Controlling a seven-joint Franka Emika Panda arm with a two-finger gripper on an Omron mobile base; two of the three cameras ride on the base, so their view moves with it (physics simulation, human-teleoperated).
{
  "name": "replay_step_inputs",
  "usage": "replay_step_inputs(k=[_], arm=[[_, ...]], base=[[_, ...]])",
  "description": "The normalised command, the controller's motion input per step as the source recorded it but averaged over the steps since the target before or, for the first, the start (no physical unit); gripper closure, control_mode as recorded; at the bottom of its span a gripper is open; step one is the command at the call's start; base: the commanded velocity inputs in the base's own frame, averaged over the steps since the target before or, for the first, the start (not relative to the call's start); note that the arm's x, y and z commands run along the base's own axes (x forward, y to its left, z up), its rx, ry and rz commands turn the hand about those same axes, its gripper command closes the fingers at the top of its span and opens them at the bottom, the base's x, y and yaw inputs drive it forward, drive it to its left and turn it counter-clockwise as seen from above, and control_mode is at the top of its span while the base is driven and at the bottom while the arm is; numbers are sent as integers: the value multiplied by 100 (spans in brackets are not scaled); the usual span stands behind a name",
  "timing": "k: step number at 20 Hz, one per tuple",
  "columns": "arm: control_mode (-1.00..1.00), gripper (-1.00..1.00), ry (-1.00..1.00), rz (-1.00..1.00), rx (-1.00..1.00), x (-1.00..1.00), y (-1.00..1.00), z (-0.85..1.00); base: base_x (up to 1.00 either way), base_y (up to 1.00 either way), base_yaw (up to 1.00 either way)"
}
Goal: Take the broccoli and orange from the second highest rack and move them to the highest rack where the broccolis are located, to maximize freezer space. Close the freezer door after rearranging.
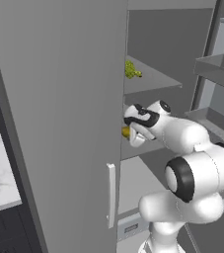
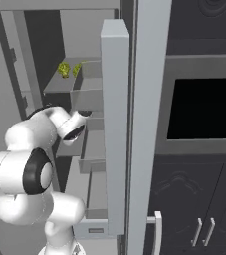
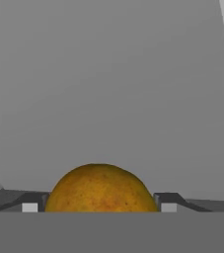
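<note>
Orange (image 3: pixel 101 189), smooth and speckled, is sitting between the two dark fingertips (image 3: pixel 170 200) of the gripper (image 3: pixel 99 206) in the hand view, one tip standing on each side of it; whether the tips are pressing the fruit or merely flanking it cannot be told, so the grip is uncertain, though the jaws are standing wide. In the left base view the orange (image 1: pixel 126 132) is showing as a small yellow-orange patch at the edge of the near grey panel (image 1: pixel 59 123), just beside the gripper (image 1: pixel 131 134), over the second highest rack (image 1: pixel 133 148) of the freezer (image 1: pixel 168 44). The white arm (image 1: pixel 192 168) is reaching from the lower right into the open compartment. Broccolis (image 1: pixel 131 70), lumpy and yellow-green, are lying on the highest rack (image 1: pixel 153 81), above the hand and well apart from it. In the right base view two florets (image 2: pixel 63 69) are resting side by side at the back of the highest rack (image 2: pixel 59 85), while the arm (image 2: pixel 30 169) is bending inward beneath them. The freezer door (image 2: pixel 115 124) is standing open, seen edge-on, with its shelf bins (image 2: pixel 92 149) facing the compartment. Dark cabinets (image 2: pixel 199 199) are flanking the appliance on the right.
</note>
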Motion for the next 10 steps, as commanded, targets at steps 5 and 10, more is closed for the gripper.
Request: replay_step_inputs(k=[5, 10], arm=[[-100, 100, 0, 0, 0, -62, -6, 50], [-100, 100, -4, 0, 0, -70, -15, 67]], base=[[0, 0, 0], [0, 0, 0]])
